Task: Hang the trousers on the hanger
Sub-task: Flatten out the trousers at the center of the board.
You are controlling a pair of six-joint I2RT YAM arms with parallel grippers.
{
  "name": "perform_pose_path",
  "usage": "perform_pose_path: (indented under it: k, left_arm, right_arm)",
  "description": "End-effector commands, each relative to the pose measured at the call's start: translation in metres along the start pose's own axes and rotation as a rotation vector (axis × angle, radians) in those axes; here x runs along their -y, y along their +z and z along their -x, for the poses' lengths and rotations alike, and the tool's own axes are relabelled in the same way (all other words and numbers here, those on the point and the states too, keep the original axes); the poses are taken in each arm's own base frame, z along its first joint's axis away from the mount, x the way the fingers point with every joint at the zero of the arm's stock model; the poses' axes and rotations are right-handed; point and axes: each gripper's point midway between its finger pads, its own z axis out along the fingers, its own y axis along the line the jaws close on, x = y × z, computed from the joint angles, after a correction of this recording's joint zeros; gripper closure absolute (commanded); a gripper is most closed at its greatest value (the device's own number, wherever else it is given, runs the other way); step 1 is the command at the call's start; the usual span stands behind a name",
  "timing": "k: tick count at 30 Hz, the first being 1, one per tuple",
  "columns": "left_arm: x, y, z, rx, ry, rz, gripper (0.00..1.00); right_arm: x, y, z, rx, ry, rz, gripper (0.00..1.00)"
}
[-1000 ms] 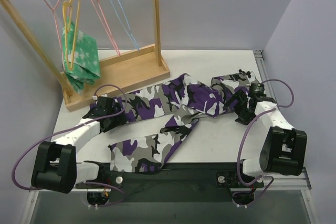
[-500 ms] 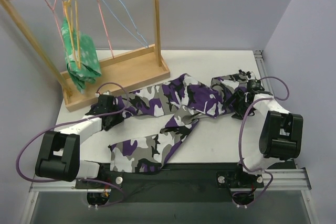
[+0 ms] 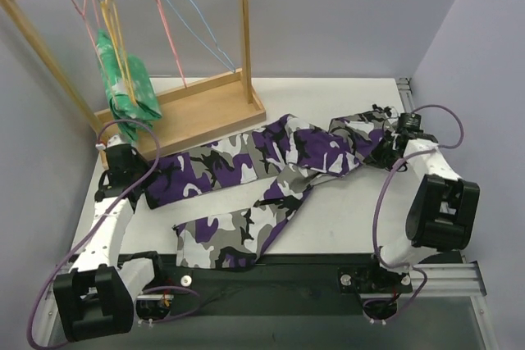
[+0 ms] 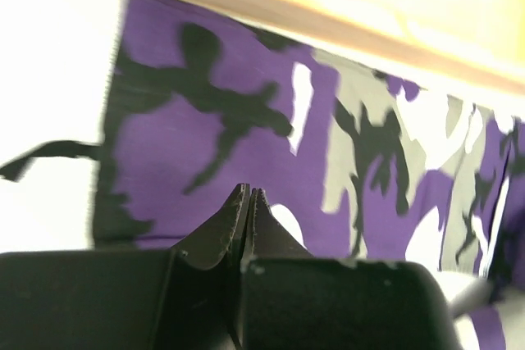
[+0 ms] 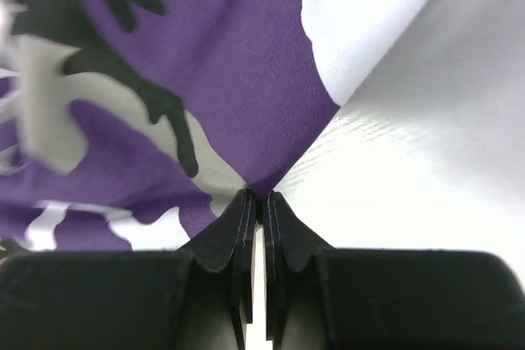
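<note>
- Top view: one pair of trousers (image 3: 271,153) is spread on the bench (image 3: 344,211). It lies well apart from the one yellow hanger (image 3: 113,30), hung on the rack (image 3: 197,108) with two pink hangers (image 3: 164,30) and one blue hanger (image 3: 201,26).
- The left hand (image 3: 131,178) and right hand (image 3: 385,149) are set at opposite ends of the cloth.
- Left wrist: the fingers are pressed together and empty, above the flat cloth.
- Right wrist: a purple corner is pinched.

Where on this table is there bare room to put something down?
Bare table lies in front, between the trousers' near leg and the right arm, and at the back, right of the wooden rack. The left is crowded: rack, hanging green garment, left arm.
</note>
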Motion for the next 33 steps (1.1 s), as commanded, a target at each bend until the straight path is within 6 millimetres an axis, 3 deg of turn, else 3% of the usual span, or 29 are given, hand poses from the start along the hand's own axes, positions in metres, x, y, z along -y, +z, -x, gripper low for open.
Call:
perform_pose_path:
  k: [1, 3, 9, 13, 16, 20, 23, 26, 29, 30, 31, 33]
  left_arm:
    - [-0.007, -0.013, 0.026, 0.038, -0.026, 0.014, 1.0]
    - [-0.007, -0.015, 0.03, 0.041, -0.008, 0.016, 1.0]
    - [-0.014, -0.007, 0.019, 0.0, 0.025, 0.034, 1.0]
    - [-0.01, -0.001, -0.001, -0.041, 0.027, 0.019, 1.0]
    - [-0.001, 0.006, -0.021, -0.069, 0.046, 0.004, 1.0]
    - [0.001, 0.024, -0.051, -0.167, 0.013, 0.0, 1.0]
    - [0.0, 0.032, -0.057, -0.187, 0.002, 0.004, 1.0]
    - [-0.002, 0.034, -0.053, -0.17, 0.013, 0.012, 1.0]
    - [-0.001, 0.023, -0.05, -0.168, 0.06, 0.018, 1.0]
    - [0.0, 0.02, -0.047, -0.153, 0.073, 0.016, 1.0]
    - [-0.001, 0.012, -0.044, -0.137, 0.08, 0.012, 1.0]
    - [0.006, 0.001, -0.052, -0.13, 0.148, -0.004, 0.84]
  right_arm:
    - [-0.014, -0.065, 0.035, 0.163, -0.033, 0.053, 1.0]
    - [-0.016, -0.089, 0.036, 0.214, -0.044, 0.07, 1.0]
    - [-0.009, -0.147, 0.005, 0.341, -0.089, 0.054, 1.0]
    - [-0.001, -0.17, 0.001, 0.44, -0.135, 0.029, 1.0]
    - [0.002, -0.173, 0.018, 0.47, -0.155, -0.031, 1.0]
    - [-0.011, -0.163, 0.058, 0.463, -0.201, -0.079, 1.0]
    - [-0.031, -0.145, 0.088, 0.442, -0.227, -0.084, 0.99]
    - [-0.05, -0.119, 0.103, 0.37, -0.265, -0.078, 0.89]
    - [-0.068, -0.098, 0.095, 0.261, -0.294, -0.038, 0.61]
    - [-0.074, -0.099, 0.092, 0.244, -0.306, -0.02, 0.42]
    - [-0.08, -0.097, 0.086, 0.225, -0.316, 0.001, 0.38]
    - [-0.087, -0.094, 0.068, 0.191, -0.351, 0.017, 0.31]
